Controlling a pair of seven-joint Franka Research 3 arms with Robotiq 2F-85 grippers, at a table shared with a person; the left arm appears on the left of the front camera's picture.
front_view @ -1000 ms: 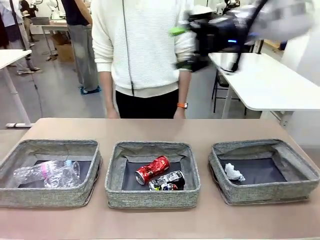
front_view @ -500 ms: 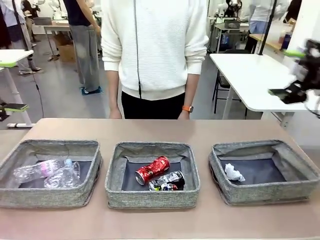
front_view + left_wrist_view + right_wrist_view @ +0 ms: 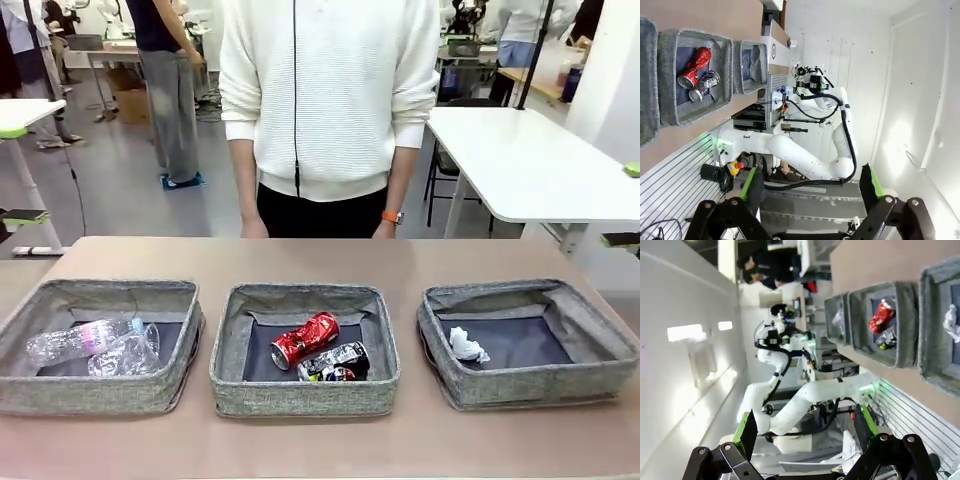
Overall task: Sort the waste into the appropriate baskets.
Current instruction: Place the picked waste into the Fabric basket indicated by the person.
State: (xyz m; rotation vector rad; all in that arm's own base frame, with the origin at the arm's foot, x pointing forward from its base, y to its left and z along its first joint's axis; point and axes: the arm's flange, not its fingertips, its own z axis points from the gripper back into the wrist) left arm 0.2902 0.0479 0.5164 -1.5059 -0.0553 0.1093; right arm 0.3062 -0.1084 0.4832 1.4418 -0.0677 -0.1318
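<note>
Across three grey woven baskets [image 3: 305, 350]: crushed red can [image 3: 305, 338] light, stiff, slippery; pinch mid-body. Both end effectors [image 3: 810, 185] [image 3: 805, 427] released, empty.

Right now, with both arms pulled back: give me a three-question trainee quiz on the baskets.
1. True or false: the crumpled white paper wad lies in the middle grey woven fabric bin.
2. Which bin holds the clear plastic bottle? A) left bin B) middle C) right bin
3. Fill in: beside the crushed red can lies a crushed black-and-silver ____.

Key: 1 false, it lies in the right bin; 2 A; 3 can.
</note>
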